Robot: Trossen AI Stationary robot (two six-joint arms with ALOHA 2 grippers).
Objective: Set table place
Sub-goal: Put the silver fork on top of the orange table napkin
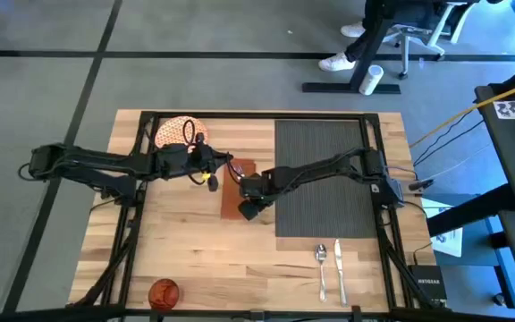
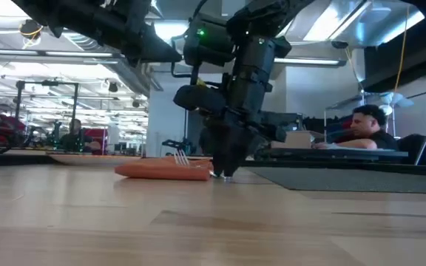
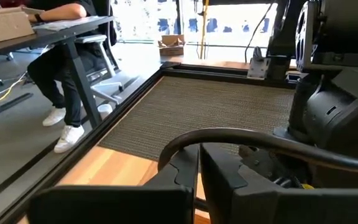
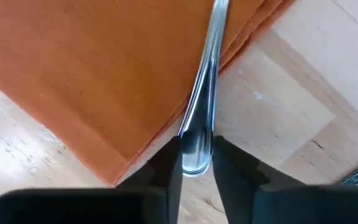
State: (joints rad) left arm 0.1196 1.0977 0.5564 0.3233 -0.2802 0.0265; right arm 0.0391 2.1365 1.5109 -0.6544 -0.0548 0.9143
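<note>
Orange-brown cloth: I see the napkin (image 4: 104, 81) lying flat on the bench (image 1: 186, 259), directly under my right hand (image 4: 196, 163).
Right hand: it is down at the napkin's near edge, fingers (image 4: 169, 168) closed on the end of the fork (image 4: 205, 81) handle — the handle runs away from the hand across the napkin's corner.
Fork: in the low view its tines (image 2: 181, 157) stand just above the napkin, on the far side from the hand, so the fork sits tilted or slightly lifted; I cannot tell which.
Left hand: my left hand (image 1: 211, 174) hovers just beside the right one, over the napkin's other end; its fingers (image 3: 185, 171) look pressed together with nothing between them.
Placemat: the dark ribbed placemat (image 1: 325, 179) lies just past the right hand, on the side of its own arm, touching neither hand.
Plate: the orange-patterned plate (image 1: 173, 132) sits behind the left hand, near the bench's far rail.
Knife and spoon: the spoon (image 1: 321, 268) and knife (image 1: 339, 268) lie side by side near the front edge, well apart from both hands.
Cup: the small orange cup (image 1: 164, 292) stands at the front edge — well clear of the left hand.
Room: a seated person (image 2: 368, 125) shows beyond the bench.
</note>
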